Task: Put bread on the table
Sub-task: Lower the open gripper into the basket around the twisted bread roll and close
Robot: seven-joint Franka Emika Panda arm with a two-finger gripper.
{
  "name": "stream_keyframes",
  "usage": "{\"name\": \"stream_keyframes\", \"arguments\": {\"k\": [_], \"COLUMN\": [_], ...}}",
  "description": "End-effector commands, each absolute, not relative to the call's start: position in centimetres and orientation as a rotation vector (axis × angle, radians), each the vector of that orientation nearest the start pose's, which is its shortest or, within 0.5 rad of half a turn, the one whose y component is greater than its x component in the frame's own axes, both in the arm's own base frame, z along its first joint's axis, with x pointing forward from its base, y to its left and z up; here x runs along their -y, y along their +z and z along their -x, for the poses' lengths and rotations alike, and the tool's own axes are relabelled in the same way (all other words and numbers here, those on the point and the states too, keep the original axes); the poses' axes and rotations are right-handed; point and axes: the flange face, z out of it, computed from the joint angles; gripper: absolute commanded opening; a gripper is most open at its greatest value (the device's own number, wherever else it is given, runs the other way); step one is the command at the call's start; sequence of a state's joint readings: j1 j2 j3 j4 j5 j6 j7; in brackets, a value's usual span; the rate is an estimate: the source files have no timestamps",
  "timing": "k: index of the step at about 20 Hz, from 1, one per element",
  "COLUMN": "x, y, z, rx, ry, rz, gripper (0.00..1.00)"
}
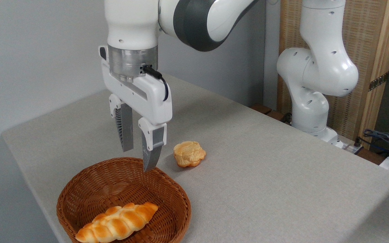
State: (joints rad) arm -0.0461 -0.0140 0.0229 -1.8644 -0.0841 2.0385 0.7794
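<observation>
A robotics laboratory bench is showing here: a white Franka arm [316,71] is standing bolted at the edge of a cloth-covered table [265,175], cables and plugs [383,138] are lying loose beside its base, and a plain grey wall [29,50] and a woven wooden screen [370,33] are closing off the space behind.

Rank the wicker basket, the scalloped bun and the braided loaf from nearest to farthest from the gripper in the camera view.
1. Wicker basket: its back rim lies right below the gripper.
2. Scalloped bun: on the table, to the right.
3. Braided loaf: at the basket's front, farthest.
</observation>
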Motion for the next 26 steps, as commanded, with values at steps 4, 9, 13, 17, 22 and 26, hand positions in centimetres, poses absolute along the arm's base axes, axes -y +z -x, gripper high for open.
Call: {"name": "stream_keyframes", "arguments": {"k": [4, 9, 13, 17, 22, 26], "x": [0.3, -1.3, -2.3, -2.2, -1.3, -0.7], "y": [51.5, 49.6, 47.5, 45.3, 43.0, 41.9], "z": [-60.0, -61.8, -63.1, -64.0, -65.0, -65.1], "rx": [-1.125, -1.066, -1.029, -1.031, -1.044, -1.062], "ry": [-0.400, -0.472, -0.507, -0.506, -0.526, -0.504], "rz": [2.865, 2.841, 2.823, 2.817, 2.799, 2.804], "gripper": [1.00, 1.00, 1.00, 1.00, 1.00, 1.00]}}
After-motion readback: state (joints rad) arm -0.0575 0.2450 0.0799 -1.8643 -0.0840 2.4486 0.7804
